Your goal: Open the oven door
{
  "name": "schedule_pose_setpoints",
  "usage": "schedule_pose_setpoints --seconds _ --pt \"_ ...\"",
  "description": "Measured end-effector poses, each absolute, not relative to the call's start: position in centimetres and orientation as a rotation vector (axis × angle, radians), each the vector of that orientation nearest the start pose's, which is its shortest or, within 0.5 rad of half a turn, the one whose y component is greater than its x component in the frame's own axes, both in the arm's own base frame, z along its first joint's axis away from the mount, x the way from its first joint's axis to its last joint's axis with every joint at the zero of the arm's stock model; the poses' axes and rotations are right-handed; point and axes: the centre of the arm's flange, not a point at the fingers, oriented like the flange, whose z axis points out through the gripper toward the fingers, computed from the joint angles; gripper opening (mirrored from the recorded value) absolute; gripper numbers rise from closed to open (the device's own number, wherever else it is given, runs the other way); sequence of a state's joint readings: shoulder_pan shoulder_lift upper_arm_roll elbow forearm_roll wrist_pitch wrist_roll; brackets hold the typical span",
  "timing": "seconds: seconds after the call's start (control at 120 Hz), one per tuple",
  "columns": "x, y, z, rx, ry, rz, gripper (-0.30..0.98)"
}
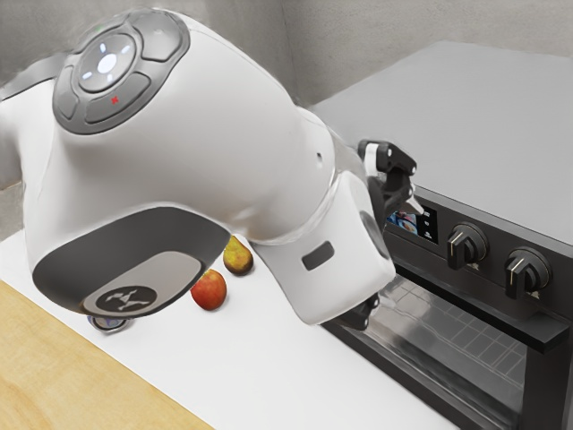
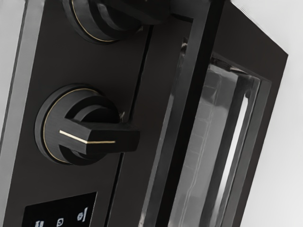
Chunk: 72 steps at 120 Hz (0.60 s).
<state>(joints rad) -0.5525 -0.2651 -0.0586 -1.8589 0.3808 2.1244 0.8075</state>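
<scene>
Exterior view: our arm (image 1: 242, 125) covers part of the desk (image 1: 269, 358), incl. most of a small round thing (image 1: 110, 324); we can't tell what. Our tool (image 1: 397, 255) is partly hidden behind the arm, fingers apart, near the oven (image 1: 448, 116). The oven door (image 1: 430, 327) is closed, below the knobs (image 1: 466, 245), its bottom cut off; thru the glass we see faintly a wire rack (image 1: 488, 348). Apple (image 1: 209, 291) & pear (image 1: 238, 260) lie adj. on the desk.
</scene>
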Motion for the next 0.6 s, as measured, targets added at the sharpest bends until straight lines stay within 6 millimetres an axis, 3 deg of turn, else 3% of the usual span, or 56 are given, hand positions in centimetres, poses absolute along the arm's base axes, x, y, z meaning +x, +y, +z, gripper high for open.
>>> schedule_pose_setpoints --seconds 0.125,0.383,0.6 --pt "43.0 -28.3 67.7 -1.852 1.865 -0.652 0.67" --pt "43.4 -23.7 67.1 -1.852 1.843 -0.631 0.67" --pt "44.6 -22.8 65.5 -1.848 1.873 -0.615 0.67"
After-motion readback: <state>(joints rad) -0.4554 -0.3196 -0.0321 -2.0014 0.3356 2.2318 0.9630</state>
